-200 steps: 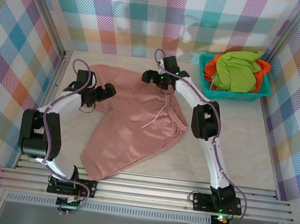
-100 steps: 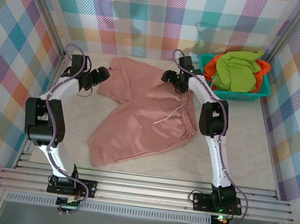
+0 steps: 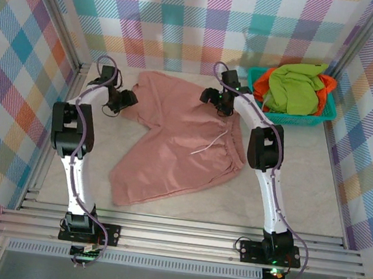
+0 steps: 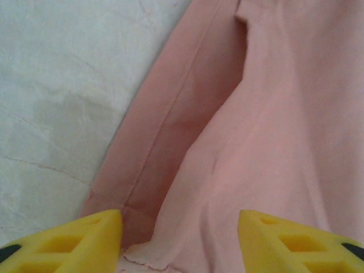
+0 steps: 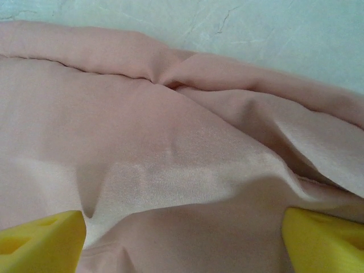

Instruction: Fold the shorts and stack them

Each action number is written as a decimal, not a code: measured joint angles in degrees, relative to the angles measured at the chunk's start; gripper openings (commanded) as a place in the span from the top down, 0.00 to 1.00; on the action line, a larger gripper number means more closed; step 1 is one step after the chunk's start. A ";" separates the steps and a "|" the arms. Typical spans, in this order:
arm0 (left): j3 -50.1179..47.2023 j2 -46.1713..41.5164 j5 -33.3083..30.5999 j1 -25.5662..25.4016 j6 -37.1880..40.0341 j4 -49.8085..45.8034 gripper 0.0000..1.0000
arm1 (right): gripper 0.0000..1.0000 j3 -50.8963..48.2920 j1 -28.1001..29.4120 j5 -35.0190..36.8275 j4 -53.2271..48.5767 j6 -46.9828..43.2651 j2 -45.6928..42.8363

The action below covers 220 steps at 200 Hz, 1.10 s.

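The dusty pink shorts [image 3: 179,145] lie spread on the table, white drawstring on top. My left gripper [image 3: 120,98] rests at their far-left leg corner. In the left wrist view the left gripper [image 4: 181,227] has its yellow fingers [image 4: 91,233] partly apart, with the raw hem of the pink shorts [image 4: 273,114] lying between them. My right gripper [image 3: 220,100] sits on the far right edge; in the right wrist view the right gripper [image 5: 183,233] stands wide open over bunched pink shorts [image 5: 170,142]. Lime green shorts [image 3: 295,85] and orange shorts [image 3: 269,78] lie piled in the basket.
The teal basket [image 3: 292,117] stands at the far right corner. Plaid walls close in the left, back and right sides. Bare marble table [image 3: 305,176] lies right of the shorts and along the front rail.
The pink shorts slid toward the far right with both grippers on them. The left arm stretched out farther and its jaws narrowed around the hem. The right jaws stayed wide.
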 measured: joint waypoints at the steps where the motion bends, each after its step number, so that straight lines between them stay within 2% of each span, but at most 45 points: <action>1: 0.04 0.04 0.00 -0.02 -0.02 -0.07 0.51 | 0.11 -0.02 0.00 0.00 0.02 0.00 0.00; 11: 0.74 0.83 0.02 -0.22 0.59 -0.81 0.57 | 0.11 -0.26 0.00 0.00 0.11 -0.02 -0.09; 25: 1.42 1.64 0.02 -0.44 1.29 -1.36 0.71 | 0.11 -0.50 -0.02 -0.15 0.28 -0.11 -0.20; 50: 1.62 2.03 0.04 -0.76 1.51 -2.14 0.89 | 0.11 -0.59 -0.02 -0.20 0.39 -0.13 -0.22; 59: 1.62 2.03 0.00 -0.79 2.01 -2.36 1.00 | 0.11 -0.59 -0.02 -0.20 0.39 -0.13 -0.22; 101: 0.68 0.98 -1.05 -0.59 2.93 -3.04 1.00 | 0.10 -0.70 -0.46 -0.17 0.39 -0.13 -0.22; 137: -8.61 -8.61 -2.49 0.81 2.40 -2.60 1.00 | 0.10 -0.98 -0.96 0.04 0.09 -0.02 -0.46; 153: -12.17 -13.51 -3.02 2.36 1.66 -2.43 0.88 | 0.10 -1.22 -1.40 0.11 -0.50 0.11 -0.72; 170: -14.40 -16.65 -2.73 4.63 0.94 -1.90 0.54 | 0.10 -1.33 -1.92 0.48 -1.33 0.22 -0.96; 188: -15.34 -17.05 -1.14 6.47 -0.04 -0.46 0.35 | 0.10 -1.40 -2.36 0.66 -1.77 0.37 -1.11; 220: -20.39 -22.38 -0.57 5.92 -1.62 0.24 0.26 | 0.08 -2.99 -2.38 -0.76 -1.51 0.57 -2.78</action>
